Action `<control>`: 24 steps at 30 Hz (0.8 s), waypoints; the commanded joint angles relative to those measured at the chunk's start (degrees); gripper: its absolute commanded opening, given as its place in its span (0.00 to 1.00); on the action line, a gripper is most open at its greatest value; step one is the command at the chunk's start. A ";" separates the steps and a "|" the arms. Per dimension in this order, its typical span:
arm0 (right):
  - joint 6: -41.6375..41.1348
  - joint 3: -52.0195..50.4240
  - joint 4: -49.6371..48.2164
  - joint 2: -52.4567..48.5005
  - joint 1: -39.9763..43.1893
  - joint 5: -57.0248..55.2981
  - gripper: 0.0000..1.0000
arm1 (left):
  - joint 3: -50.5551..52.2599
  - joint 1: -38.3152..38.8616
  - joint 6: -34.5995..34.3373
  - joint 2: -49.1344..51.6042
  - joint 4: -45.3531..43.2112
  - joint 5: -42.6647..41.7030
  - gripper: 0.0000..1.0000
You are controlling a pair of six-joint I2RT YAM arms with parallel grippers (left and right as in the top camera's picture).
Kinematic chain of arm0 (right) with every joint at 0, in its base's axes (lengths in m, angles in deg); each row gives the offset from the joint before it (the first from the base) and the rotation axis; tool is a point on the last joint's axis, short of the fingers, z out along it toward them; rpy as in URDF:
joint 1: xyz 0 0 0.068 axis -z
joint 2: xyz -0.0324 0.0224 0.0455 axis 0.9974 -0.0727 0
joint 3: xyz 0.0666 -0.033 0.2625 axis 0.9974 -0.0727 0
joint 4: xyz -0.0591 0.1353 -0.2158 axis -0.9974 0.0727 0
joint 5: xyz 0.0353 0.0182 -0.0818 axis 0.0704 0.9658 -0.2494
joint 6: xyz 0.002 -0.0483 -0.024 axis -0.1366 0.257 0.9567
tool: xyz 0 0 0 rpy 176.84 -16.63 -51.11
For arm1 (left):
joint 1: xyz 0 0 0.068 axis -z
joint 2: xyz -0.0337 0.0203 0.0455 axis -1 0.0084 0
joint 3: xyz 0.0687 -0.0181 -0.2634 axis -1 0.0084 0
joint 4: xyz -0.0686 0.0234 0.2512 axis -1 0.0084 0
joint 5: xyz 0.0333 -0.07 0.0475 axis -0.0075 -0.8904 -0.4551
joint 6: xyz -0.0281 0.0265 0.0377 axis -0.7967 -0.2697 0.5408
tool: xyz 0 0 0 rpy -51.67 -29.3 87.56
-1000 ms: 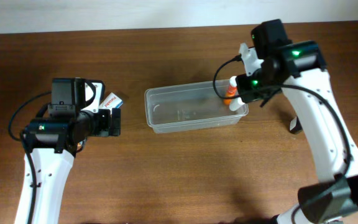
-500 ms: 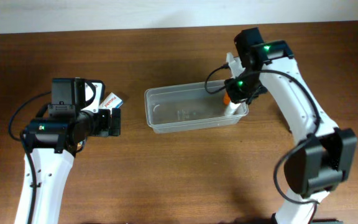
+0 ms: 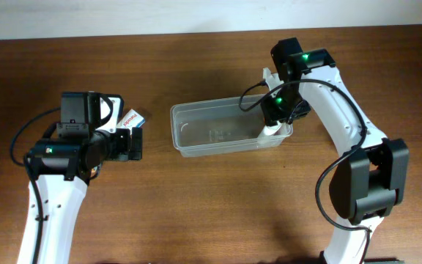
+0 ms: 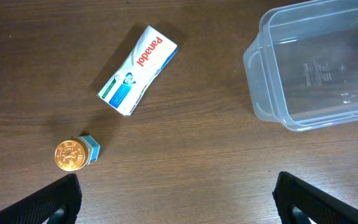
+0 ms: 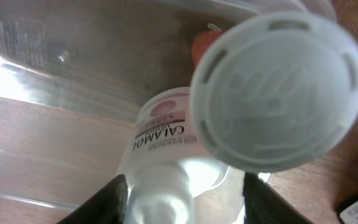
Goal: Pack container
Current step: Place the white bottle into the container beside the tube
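— So, how far along is the packing?

— Partway, I'd judge. On the far side, the right gripper point(image 5: 182, 202) is opening around a white Calamol bottle point(image 5: 160, 140). The bottle is at the right end of the container point(image 3: 204, 132), down between the walls as far as I can tell, and being let go.

— Anything else inside?

— An orange item point(image 5: 202, 43) shows just behind the bottle, too blurred to name. A round white cap point(image 5: 272, 90) sits close to the lens, and I cannot tell whose it is. The rest of the bin looks bare.

— And what is left?

— Two things lie on the tabletop point(image 4: 216, 162) left of the container: a Panadol box point(image 4: 138, 70) and, near it, a small gold-lidded jar point(image 4: 73, 154). The left gripper point(image 4: 176, 190) hangs above them, spread wide and holding nothing. Neither one is picked up yet.
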 commanded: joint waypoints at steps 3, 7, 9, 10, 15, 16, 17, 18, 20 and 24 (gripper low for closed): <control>-0.07 0.15 -0.20 0.52 -0.31 -0.17 0.54 | -0.96 -0.31 0.68 0.17 -0.09 0.00 0.99; -0.09 0.85 0.15 1.79 -0.31 -0.35 0.55 | -0.96 -0.31 0.68 0.20 -0.09 0.00 1.00; -0.09 1.68 0.57 2.82 -0.31 -0.39 0.56 | -0.96 -0.31 0.68 0.20 -0.09 -0.02 0.99; -0.09 2.19 0.76 3.32 -0.31 -0.44 0.58 | -0.96 -0.31 0.68 0.20 -0.09 -0.02 0.99; -0.09 4.90 1.75 6.12 -0.31 -0.52 0.62 | -0.96 -0.31 0.68 0.20 -0.07 -0.02 0.99; -0.09 5.11 1.86 6.58 -0.31 -0.52 0.62 | -0.96 -0.31 0.68 0.20 -0.07 -0.02 0.99; -0.09 5.27 2.10 6.99 -0.31 -0.55 0.63 | -0.96 -0.31 0.68 0.20 -0.07 -0.02 0.99; -0.09 5.31 2.34 7.34 -0.31 -0.55 0.63 | -0.96 -0.31 0.68 0.20 -0.07 -0.02 0.99; -0.09 5.31 2.78 8.33 -0.31 -0.72 0.63 | -0.96 -0.31 0.68 0.20 -0.07 -0.02 0.99; -2.80 5.68 2.86 11.65 0.13 -5.35 0.63 | -0.96 -0.31 0.68 0.20 -0.07 -0.02 0.99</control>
